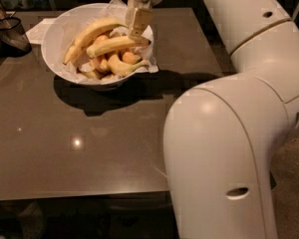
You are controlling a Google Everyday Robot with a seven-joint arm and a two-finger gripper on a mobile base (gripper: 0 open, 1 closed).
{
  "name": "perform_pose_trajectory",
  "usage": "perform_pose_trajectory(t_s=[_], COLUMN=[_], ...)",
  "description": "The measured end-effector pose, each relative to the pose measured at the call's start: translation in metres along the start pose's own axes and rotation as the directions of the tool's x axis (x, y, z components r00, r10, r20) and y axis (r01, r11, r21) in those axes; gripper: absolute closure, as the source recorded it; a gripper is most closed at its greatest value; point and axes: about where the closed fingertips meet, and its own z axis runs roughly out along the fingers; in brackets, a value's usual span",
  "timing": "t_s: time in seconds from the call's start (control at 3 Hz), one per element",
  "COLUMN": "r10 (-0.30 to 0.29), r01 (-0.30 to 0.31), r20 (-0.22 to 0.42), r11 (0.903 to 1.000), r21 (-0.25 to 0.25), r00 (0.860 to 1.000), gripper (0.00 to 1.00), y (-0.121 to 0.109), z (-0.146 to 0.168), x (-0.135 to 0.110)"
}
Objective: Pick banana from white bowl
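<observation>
Banana (114, 45) — lay topmost in the white bowl (55, 29) on your counter (89, 143). Gripper (138, 31) — above the bowl's far edge, at that banana's end; spread or pinching, you could not tell.

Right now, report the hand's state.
Hand: over the white bowl, at a banana; open or closed cannot be told.
</observation>
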Motion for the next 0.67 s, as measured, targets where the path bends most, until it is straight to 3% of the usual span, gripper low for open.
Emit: perform_pose_trajectory(t_s=[0.67], r10=[-0.025], r01=[0.025], r20=[0.007], r11=[0.9992], r21=[-0.03], r00=[1.0], gripper=[0.61], y=[-0.007], z=[0.022], x=[-0.008])
